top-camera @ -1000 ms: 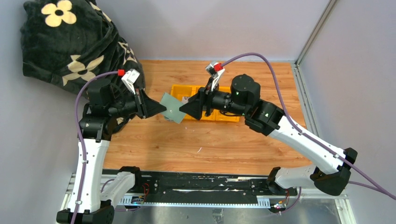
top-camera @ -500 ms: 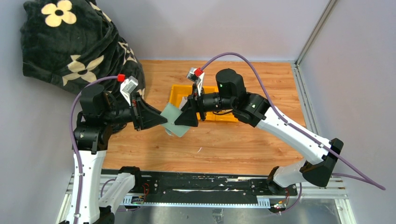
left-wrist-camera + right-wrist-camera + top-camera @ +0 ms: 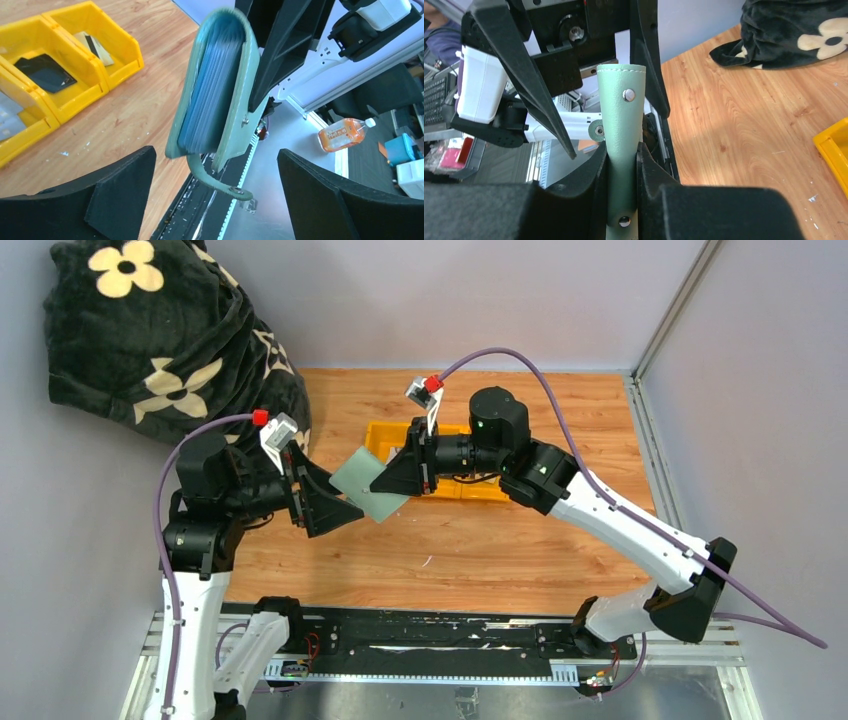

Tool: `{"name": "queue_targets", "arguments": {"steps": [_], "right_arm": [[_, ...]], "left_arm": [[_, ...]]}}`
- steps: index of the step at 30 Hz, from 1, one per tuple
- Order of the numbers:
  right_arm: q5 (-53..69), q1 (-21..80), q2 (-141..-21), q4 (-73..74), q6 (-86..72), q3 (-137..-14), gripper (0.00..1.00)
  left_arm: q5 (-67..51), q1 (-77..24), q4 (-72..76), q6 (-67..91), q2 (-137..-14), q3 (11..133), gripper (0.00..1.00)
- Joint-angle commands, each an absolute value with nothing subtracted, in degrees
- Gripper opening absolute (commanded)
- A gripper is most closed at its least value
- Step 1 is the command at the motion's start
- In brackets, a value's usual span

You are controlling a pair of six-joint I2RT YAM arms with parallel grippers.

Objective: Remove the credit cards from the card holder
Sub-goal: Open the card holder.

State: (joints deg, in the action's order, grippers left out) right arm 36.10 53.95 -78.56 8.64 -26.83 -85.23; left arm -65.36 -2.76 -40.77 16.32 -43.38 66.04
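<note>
Sage-green card holder [image 3: 220, 90] is up off the table, edge-on, pinched by the right gripper [image 3: 623, 150]. Fold nearly shut, blue inner leaves [image 3: 202, 100] packed inside, clasp strap [image 3: 212, 177] dangling unsnapped. Three credit cards [image 3: 44, 70] lie in the yellow tray [image 3: 122, 62], one per compartment: black, greyish, one dark-striped.

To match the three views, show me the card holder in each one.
Top external: card holder, centre of the picture.
Left wrist: card holder, upper middle, strap dangling.
Right wrist: card holder, centre, upright, edge-on.
Shared landmark: yellow tray.
</note>
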Motion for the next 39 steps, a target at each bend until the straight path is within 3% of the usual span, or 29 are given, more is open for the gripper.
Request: {"name": "queue_targets", "arguments": {"steps": [1,11,21,25,27,32,35,39], "right_arm": [[32.41,53.73,-76.02,1.58,-30.67,-83.43,0.0],[30.67,53.7,-73.46,-1.58,-31.41,-80.89,0.0],[30.71,53.7,-70.96,-3.56,-32.14,-78.32,0.0],[30.76,53.7,-70.49,-4.31,-32.59,-76.77,0.11],[30.5,53.7,-70.6,-4.86,-32.91,-75.73,0.16],[31.73,53.7,-71.56,-7.52,-34.89,-73.92,0.16],[32.57,53.7,-71.76,-8.25,-35.28,-73.89,0.32],[32.06,53.49,-71.14,-7.61,-34.26,-74.14,0.43]], "left_arm": [[-65.89,-3.08,-40.4,17.37,-42.14,64.15,0.93],[-65.37,-3.08,-40.8,16.25,-41.53,64.13,0.43],[-62.21,-3.08,-42.93,13.97,-41.57,65.57,0.19],[-57.84,-3.08,-43.07,13.8,-41.81,66.8,0.02],[-56.8,-3.08,-42.71,13.75,-41.98,67.52,0.0],[-57.03,-3.08,-42.35,13.93,-42.1,67.99,0.0],[-55.9,-3.08,-43.32,11.58,-41.73,68.88,0.0],[-52.74,-3.12,-45.48,5.95,-41.37,71.71,0.0]]}}
